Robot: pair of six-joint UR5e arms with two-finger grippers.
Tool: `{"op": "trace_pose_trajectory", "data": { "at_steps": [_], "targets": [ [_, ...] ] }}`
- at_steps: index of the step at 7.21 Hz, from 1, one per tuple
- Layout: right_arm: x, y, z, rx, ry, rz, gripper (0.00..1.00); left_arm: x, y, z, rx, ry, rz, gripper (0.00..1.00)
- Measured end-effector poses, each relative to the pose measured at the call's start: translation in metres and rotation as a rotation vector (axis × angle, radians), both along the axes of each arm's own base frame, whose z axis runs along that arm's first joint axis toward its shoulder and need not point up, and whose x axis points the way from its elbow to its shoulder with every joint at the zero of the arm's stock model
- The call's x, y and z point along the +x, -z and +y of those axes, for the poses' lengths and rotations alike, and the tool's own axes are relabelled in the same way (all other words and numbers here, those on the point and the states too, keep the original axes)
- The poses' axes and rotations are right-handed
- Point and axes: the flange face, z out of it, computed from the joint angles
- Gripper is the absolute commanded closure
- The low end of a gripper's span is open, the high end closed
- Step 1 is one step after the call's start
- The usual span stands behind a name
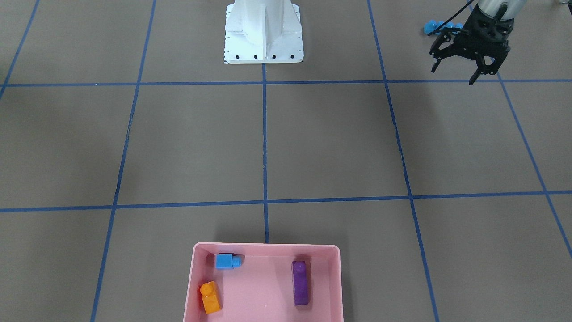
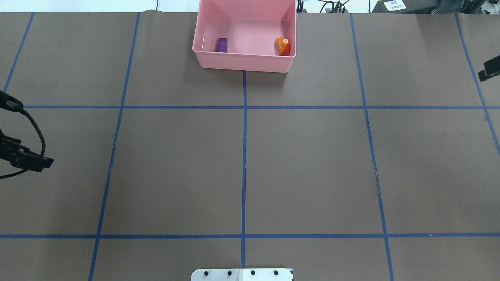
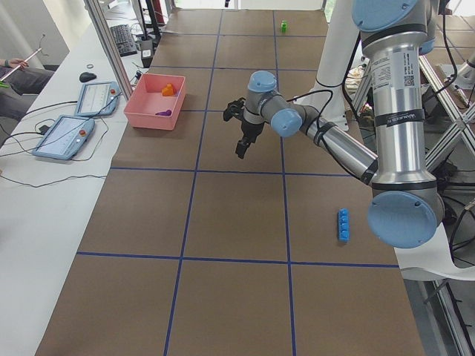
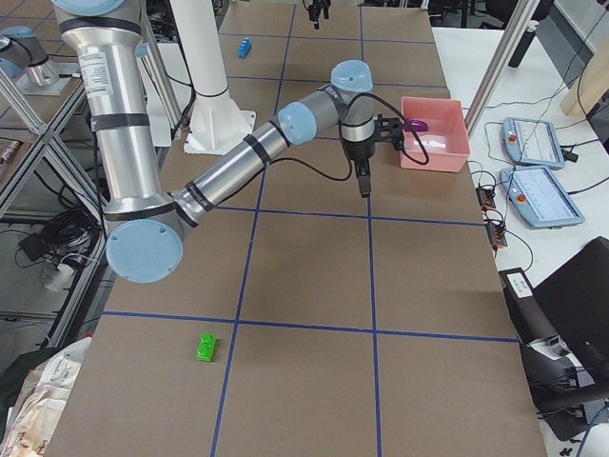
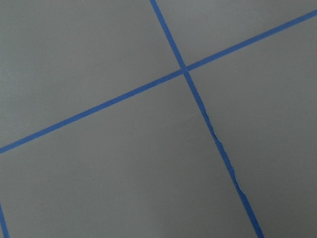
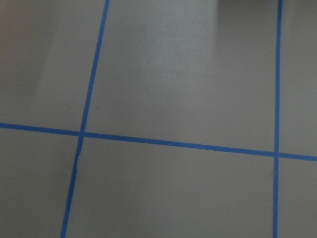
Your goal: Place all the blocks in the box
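Jaws apart on left gripper (image 1: 453, 75); right gripper's (image 4: 363, 179) jaws apart too.

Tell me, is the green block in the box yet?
Out. The green block lies on the table, far from the pink box.

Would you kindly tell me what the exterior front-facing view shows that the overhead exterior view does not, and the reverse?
Only the front-facing view shows the small blue block lying in the box, the left gripper open and empty, and the long blue block on the table beside it. Only the overhead view shows a dark sliver of the right arm at its right edge; there the box's near wall hides the small blue block. Both show the pink box holding the purple block and the orange block, plus the white robot base.
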Motion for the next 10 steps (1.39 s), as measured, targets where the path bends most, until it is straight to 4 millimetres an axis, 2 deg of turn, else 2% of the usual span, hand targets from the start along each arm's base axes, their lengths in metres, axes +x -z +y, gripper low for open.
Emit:
{"op": "trace_pose_trajectory", "data": {
  "at_steps": [2, 4, 5, 8, 10],
  "targets": [
    [0.055, -0.044, 0.040, 0.002, 0.036, 0.003, 0.00, 0.029, -0.037, 0.053, -0.019, -0.152, -0.042, 0.00],
    [0.087, -0.076, 0.071, -0.006, 0.052, 0.012, 0.00, 0.049, -0.070, 0.107, -0.003, -0.299, -0.112, 0.00],
    [0.095, -0.083, 0.079, -0.013, 0.047, 0.013, 0.00, 0.052, -0.088, 0.132, 0.021, -0.376, -0.160, 0.00],
    [0.100, -0.088, 0.084, -0.016, 0.040, 0.014, 0.00, 0.037, -0.140, 0.204, 0.101, -0.558, -0.326, 0.00],
    [0.101, -0.087, 0.085, -0.014, 0.037, 0.014, 0.00, 0.051, -0.156, 0.254, 0.110, -0.591, -0.396, 0.00]
  ]
}}
